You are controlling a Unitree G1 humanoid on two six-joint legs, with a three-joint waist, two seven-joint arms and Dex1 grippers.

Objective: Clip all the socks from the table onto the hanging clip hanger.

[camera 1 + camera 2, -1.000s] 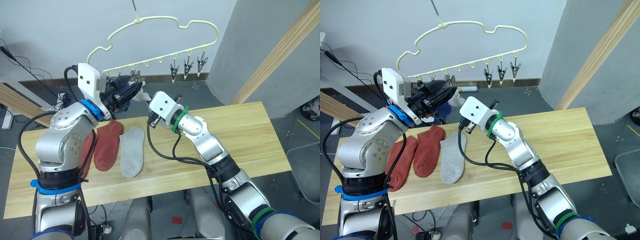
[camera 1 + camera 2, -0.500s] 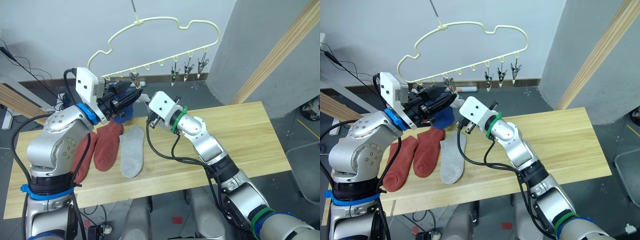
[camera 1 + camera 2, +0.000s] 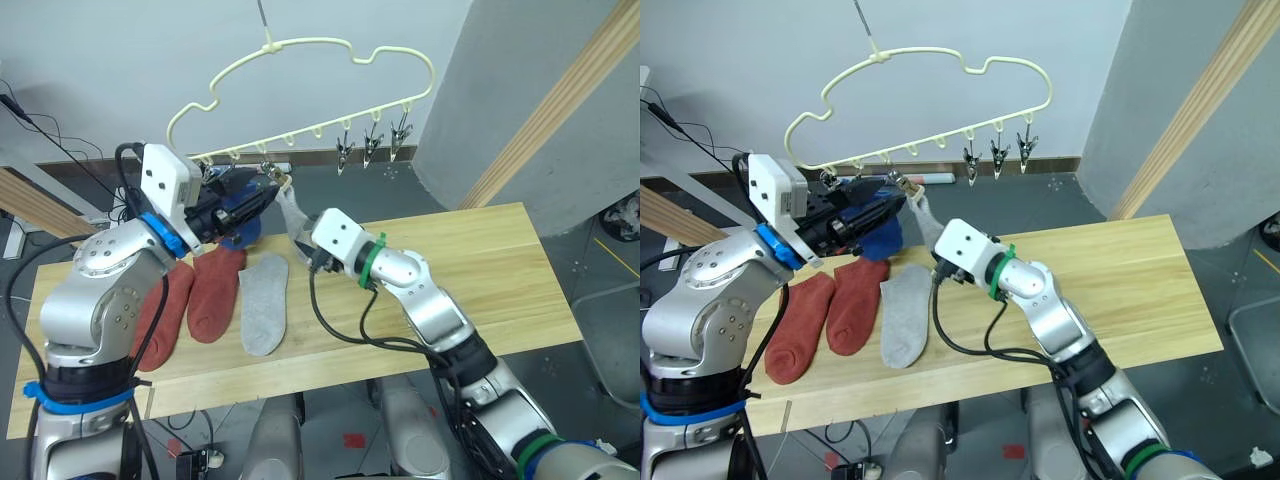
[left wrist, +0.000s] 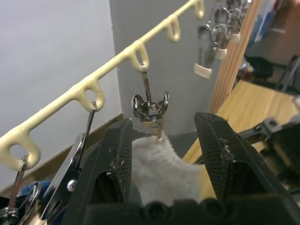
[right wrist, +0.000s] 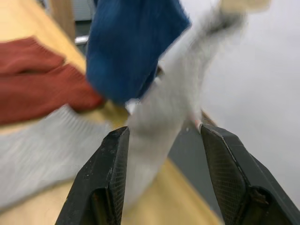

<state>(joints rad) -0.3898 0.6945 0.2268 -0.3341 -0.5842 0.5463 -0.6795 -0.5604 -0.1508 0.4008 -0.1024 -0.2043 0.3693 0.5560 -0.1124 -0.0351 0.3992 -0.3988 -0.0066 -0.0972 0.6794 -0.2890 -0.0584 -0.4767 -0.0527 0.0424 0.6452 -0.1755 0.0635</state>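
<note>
The pale-yellow clip hanger [image 3: 300, 50] hangs above the table [image 3: 480, 270]. A light grey sock [image 3: 292, 215] dangles from one of its clips [image 4: 149, 105], with a blue sock [image 3: 240, 218] hanging just to its left. My left gripper [image 3: 268, 190] is open, its fingers either side of that clip without squeezing it. My right gripper [image 5: 161, 131] is open around the lower part of the hanging grey sock [image 5: 164, 108], above the table top. Two rust-red socks [image 3: 215, 290] [image 3: 165, 310] and another grey sock [image 3: 264, 300] lie flat on the table's left part.
Three empty clips [image 3: 375, 140] hang at the hanger's right end. A grey column [image 3: 500, 90] and a slanted wooden rail [image 3: 560, 110] stand behind the table's right side. Cables lie on the floor at the back left.
The grey sock now hangs free from its clip. My right gripper has dropped toward the table. My left gripper shifted slightly left, and the hanger swung with it.
</note>
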